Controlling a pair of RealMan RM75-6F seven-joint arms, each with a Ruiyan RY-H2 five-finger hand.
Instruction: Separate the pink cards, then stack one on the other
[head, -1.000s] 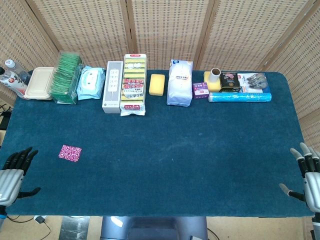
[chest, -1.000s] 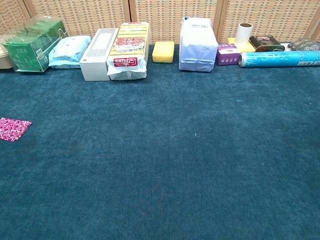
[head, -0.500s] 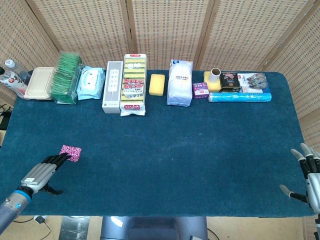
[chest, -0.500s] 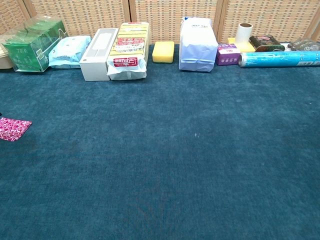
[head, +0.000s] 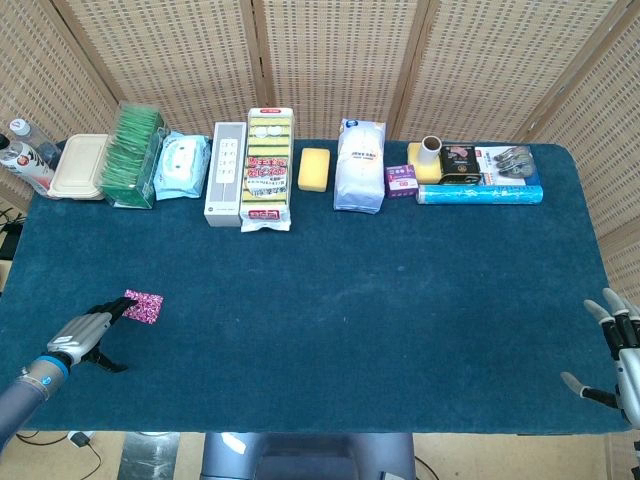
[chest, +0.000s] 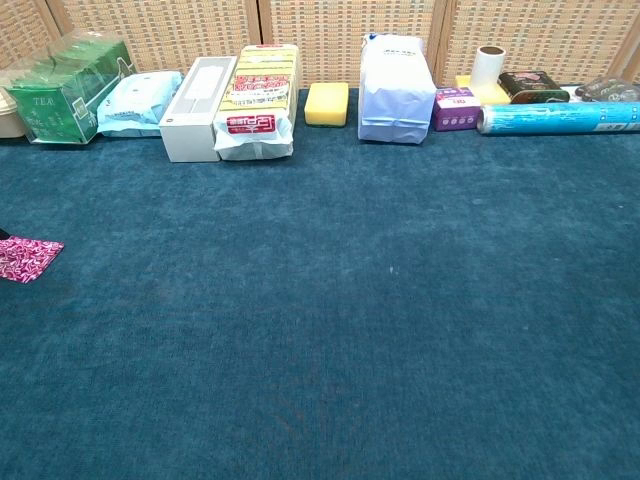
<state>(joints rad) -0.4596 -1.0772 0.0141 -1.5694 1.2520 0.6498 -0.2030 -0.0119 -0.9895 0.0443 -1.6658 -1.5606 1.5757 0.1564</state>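
A: Where do the cards sit?

B: The small pink patterned cards (head: 142, 306) lie flat on the dark blue carpeted table (head: 350, 330), near its left front corner. They look like a single rectangle, so I can't tell where one card ends and the other begins.

A: And the robot hands?

B: The left robot hand (head: 88, 331) reaches in with its dark fingertips (head: 120, 310) at the cards' near edge, touching or almost so, thumb stuck out to the side, holding nothing. The right robot hand (head: 618, 352) hovers at the table's right front edge, fingers spread and empty, well apart from the cards.

A: What might go wrong?

B: I'd guess the main risk is both cards sliding together. Thin cards on soft pile give the fingertips no edge to catch, so a push may drag the pair instead of splitting them.

A: Anything else?

B: A hard press could bend a corner or sink it into the pile. A push toward the near left corner might also carry them off the table.
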